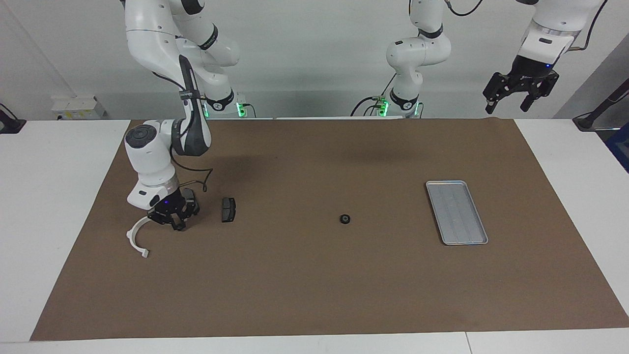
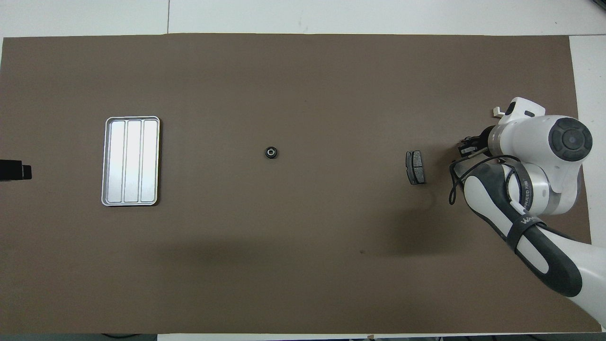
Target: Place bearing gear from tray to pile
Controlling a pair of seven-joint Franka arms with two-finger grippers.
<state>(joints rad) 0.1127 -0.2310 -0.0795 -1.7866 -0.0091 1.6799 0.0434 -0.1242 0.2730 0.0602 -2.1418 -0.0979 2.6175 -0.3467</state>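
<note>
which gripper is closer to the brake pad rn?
Right. The right gripper sits low beside the brake pad, by the white half-ring; the left gripper is moving, raised, at the table's other end.

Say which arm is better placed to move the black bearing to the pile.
Probably right: the right pincer is low beside the white half-ring, where the bearing must go; the left pincer is high, moving.

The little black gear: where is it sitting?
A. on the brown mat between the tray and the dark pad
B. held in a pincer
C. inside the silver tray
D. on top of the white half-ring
A: the little black gear lies alone on the brown mat, with the empty tray toward one end and the dark pad toward the other.
</note>
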